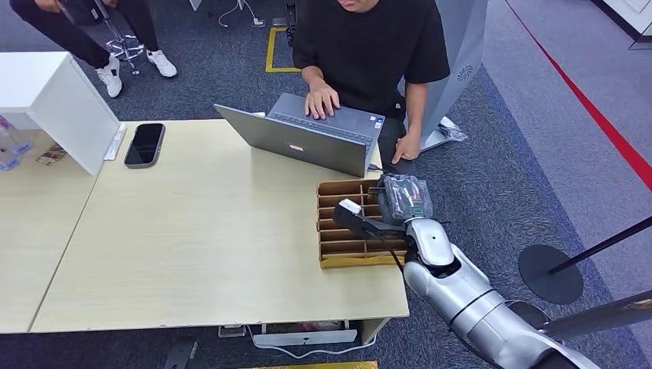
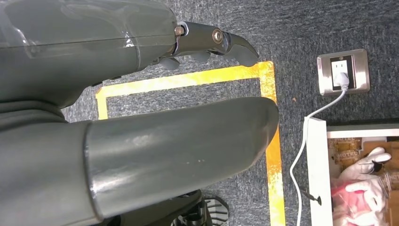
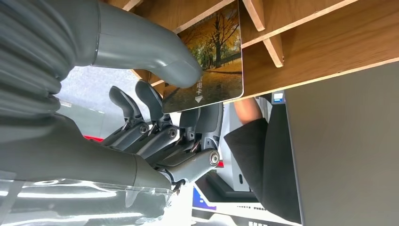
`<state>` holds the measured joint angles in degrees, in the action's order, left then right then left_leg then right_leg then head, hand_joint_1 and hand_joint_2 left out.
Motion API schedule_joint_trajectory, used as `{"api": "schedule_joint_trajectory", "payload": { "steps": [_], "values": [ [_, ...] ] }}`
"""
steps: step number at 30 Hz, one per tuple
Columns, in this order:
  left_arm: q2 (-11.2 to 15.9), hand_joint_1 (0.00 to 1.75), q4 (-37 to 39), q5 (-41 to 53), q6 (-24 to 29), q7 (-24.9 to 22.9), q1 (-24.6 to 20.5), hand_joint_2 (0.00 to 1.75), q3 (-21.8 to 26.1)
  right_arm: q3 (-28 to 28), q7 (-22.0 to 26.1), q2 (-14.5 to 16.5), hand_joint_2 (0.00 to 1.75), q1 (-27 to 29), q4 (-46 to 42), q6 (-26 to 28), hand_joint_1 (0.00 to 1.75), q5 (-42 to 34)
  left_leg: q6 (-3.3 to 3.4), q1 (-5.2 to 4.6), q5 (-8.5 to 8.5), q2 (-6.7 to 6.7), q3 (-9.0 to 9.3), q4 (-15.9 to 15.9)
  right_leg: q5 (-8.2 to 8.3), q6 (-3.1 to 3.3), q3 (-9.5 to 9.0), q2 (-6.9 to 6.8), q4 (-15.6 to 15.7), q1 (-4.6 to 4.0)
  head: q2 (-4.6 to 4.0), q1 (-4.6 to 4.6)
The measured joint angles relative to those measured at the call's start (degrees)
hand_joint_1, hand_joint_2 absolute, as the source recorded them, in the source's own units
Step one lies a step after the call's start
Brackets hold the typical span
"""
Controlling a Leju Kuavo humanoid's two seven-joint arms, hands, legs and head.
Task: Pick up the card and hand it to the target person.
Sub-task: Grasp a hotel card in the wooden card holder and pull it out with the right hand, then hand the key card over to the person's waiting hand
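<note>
Card (image 3: 211, 61), printed with autumn trees, sits pinched between the right hand's (image 3: 155, 117) thumb and fingers (image 3: 188, 120), partly hidden, over the wooden rack (image 1: 346, 250) at the bench's (image 1: 207, 246) right edge. Left hand (image 2: 141, 122) hangs above carpet, holding nothing, fingers (image 2: 221, 44) apart.

A table (image 1: 207, 254) carries a phone (image 1: 144, 144) at its far left, a laptop (image 1: 307, 134) at the far edge — a person (image 1: 369, 46) seated behind it; a slotted box (image 1: 346, 250) sits midway along the right edge.
</note>
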<state>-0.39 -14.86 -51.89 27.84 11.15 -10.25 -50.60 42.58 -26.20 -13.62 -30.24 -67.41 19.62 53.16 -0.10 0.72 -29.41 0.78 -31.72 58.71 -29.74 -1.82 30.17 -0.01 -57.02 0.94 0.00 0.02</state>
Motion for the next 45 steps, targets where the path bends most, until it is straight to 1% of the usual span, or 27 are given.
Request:
{"api": "schedule_joint_trajectory", "payload": {
  "steps": [5, 9, 12, 15, 19, 24, 37, 45],
  "values": [
    [0.0, 0.0, 0.0, 0.0, 0.0, 0.0, 0.0, 0.0, 0.0, 0.0, 0.0, 0.0, 1.75, 0.1, 0.0, 0.2, 1.57, 0.1, 0.0, 0.0, 0.0, 0.0, 0.0, 0.0, 0.0, 0.0, 0.0, 0.0, 0.0, 0.0, 0.0, 0.01],
    [0.0, 0.0, 0.0, 0.0, 0.0, 0.1, 0.0, 0.0, 0.0, 0.0, 0.2, 0.0, 1.75, 0.2, -0.1, 0.7, 1.68, -0.4, 0.0, 0.0, 0.0, 0.0, 0.0, 0.0, 0.0, 0.0, 0.0, 0.0, 0.0, 0.0, 0.0, 0.01],
    [0.0, 0.0, 0.0, 0.0, 0.0, 0.2, 0.0, 0.0, 0.0, -0.1, 0.4, -0.1, 1.75, 0.2, -0.3, 0.9, 1.69, -1.2, 0.0, 0.0, 0.0, 0.0, 0.0, 0.0, 0.0, 0.0, 0.0, 0.0, 0.0, 0.0, 0.0, 0.0],
    [0.0, 0.0, 0.0, 0.0, 0.0, 0.2, 0.0, 0.0, 0.0, -0.2, 1.1, -0.1, 1.75, -0.2, -0.6, 1.7, 1.68, -2.2, 0.0, 0.0, 0.0, 0.0, -0.01, 0.0, 0.0, 0.0, -0.01, 0.0, 0.0, 0.0, 0.0, 0.01],
    [0.0, 0.0, 0.0, 0.0, 0.0, 0.3, 0.0, 0.0, 0.0, -0.2, 2.3, -0.2, 1.75, -1.3, -0.6, 4.4, 1.64, -2.9, 0.0, 0.0, 0.0, 0.0, 0.0, 0.0, 0.0, 0.0, -0.01, 0.0, 0.0, 0.0, 0.0, 0.01],
    [0.0, 0.0, 0.0, -0.1, 0.1, 0.5, 0.0, 0.0, 0.0, -1.0, 1.3, -0.4, 1.75, -1.9, -1.2, 5.0, 1.59, -2.8, 0.0, 0.0, 0.0, 0.0, 0.0, 0.0, 0.0, 0.0, -0.01, -0.01, 0.0, 0.0, 0.0, 0.01],
    [0.0, 0.0, 0.0, -0.2, 0.1, 0.7, 0.0, 0.0, 0.0, -3.6, -2.4, -4.0, 1.75, -4.1, -6.3, 4.0, 1.6, 0.4, 0.0, 0.0, 0.0, 0.0, 0.0, 0.0, 0.0, 0.0, -0.01, -0.01, 0.0, 0.0, 0.0, 0.0],
    [0.0, 0.0, 0.0, 0.1, 0.1, 0.6, 0.0, 0.0, 0.0, -5.6, -3.6, -6.4, 1.75, -5.1, -7.2, 3.9, 1.6, 0.9, 0.0, -0.01, 0.0, 0.0, -0.01, 0.0, 0.01, -0.01, -0.01, -0.01, 0.0, 0.0, 0.0, 0.01]
  ]
}}
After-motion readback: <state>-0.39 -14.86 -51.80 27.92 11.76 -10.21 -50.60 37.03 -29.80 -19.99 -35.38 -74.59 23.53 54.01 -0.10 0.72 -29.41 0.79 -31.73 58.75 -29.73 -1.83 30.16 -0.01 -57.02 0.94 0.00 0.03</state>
